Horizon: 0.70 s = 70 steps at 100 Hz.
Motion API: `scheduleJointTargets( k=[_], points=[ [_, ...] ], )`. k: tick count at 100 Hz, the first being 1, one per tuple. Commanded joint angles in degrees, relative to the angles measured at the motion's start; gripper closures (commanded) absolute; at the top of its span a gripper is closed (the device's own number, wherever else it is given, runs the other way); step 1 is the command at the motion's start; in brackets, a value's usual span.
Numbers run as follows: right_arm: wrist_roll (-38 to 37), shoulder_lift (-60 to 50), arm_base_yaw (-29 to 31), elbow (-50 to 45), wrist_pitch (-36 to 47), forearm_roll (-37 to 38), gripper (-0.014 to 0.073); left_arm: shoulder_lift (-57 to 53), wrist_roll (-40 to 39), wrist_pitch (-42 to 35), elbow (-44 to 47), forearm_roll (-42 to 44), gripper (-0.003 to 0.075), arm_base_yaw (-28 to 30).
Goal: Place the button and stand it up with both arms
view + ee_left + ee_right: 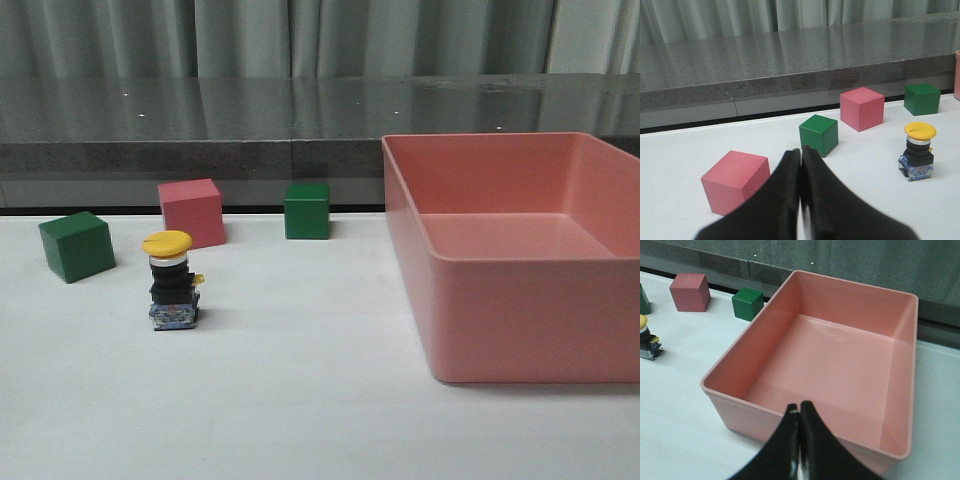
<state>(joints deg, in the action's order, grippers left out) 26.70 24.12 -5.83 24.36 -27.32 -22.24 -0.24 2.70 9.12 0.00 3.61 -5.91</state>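
From where I stand, the small push-button with the yellow mushroom cap, silver collar, black body and blue-grey base point(172, 282) is upright on the white table point(300, 400), cap on top, resting on its base. It sits toward the left side, just in front of a pink cube point(191, 212) and between a green cube point(76, 246) to its left and another green cube point(306, 210) further back and to the right; it touches none of them. The large pink plastic bin point(520, 310) on the right holds nothing that I can see. The left gripper point(801, 156) has its black fingers pressed together on nothing, well short of the button, with another pink cube point(735, 181) beside it. The right gripper point(799, 409) is likewise closed and empty, hovering at the bin's near wall. I judge the standing done, with little or nothing left.
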Motion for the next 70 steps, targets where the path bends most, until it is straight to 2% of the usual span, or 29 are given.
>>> scheduleJointTargets(
  k=[1,15,41,60,70],
  points=[
    [-0.1,0.0,0.4,1.5,3.8,-0.7,0.067,-1.6,-0.4,-5.3,2.6,-0.5,0.074,0.1],
    [-3.1,-3.2,0.4,-0.9,7.3,4.4,0.067,-1.6,-0.4,-5.3,2.6,-0.5,0.074,0.1],
    [-23.9,-16.7,0.4,-15.4,23.7,17.7,0.067,-1.6,-0.4,-5.3,2.6,-0.5,0.074,0.1],
    [-26.0,-25.4,0.4,-23.7,27.3,18.9,0.067,-1.6,-0.4,-5.3,2.6,-0.5,0.074,0.1],
    [-26.0,-25.7,0.4,-25.1,27.3,18.9,0.067,-1.6,-0.4,-5.3,2.6,-0.5,0.074,0.1]
  ],
)
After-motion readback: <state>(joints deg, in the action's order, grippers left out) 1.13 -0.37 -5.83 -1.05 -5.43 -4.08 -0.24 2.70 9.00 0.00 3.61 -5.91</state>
